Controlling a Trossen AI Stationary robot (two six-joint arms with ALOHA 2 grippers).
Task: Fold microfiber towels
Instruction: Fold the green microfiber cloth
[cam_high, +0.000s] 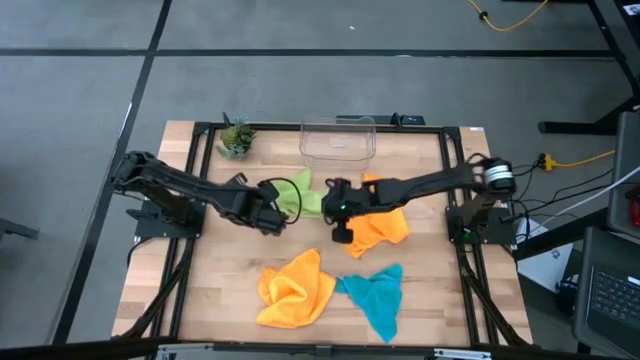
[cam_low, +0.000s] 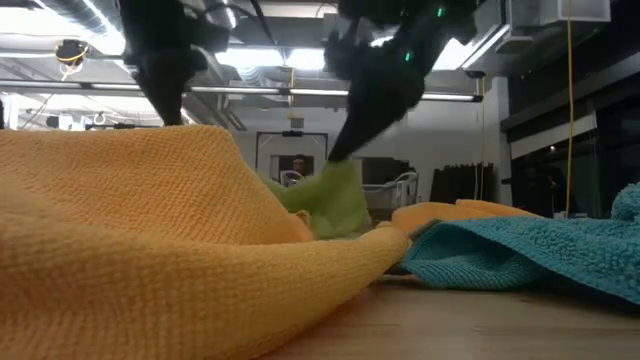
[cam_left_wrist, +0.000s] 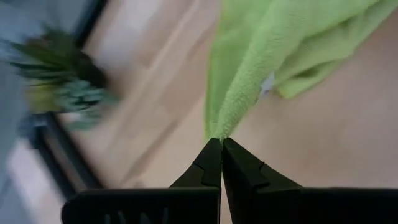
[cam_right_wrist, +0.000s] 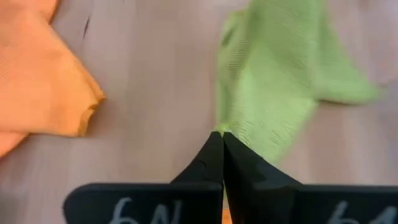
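Two grippers pinch lime green towel at mid-table — left gripper clamped on one edge, right gripper clamped on another edge. Orange towel lies under right arm; second orange towel and teal towel crumpled near front edge, touching. Clear bin and potted plant at back

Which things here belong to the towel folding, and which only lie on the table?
Job: lime green towel, held by left gripper and right gripper; two orange towels; teal towel.
Lying about: clear bin; potted plant.
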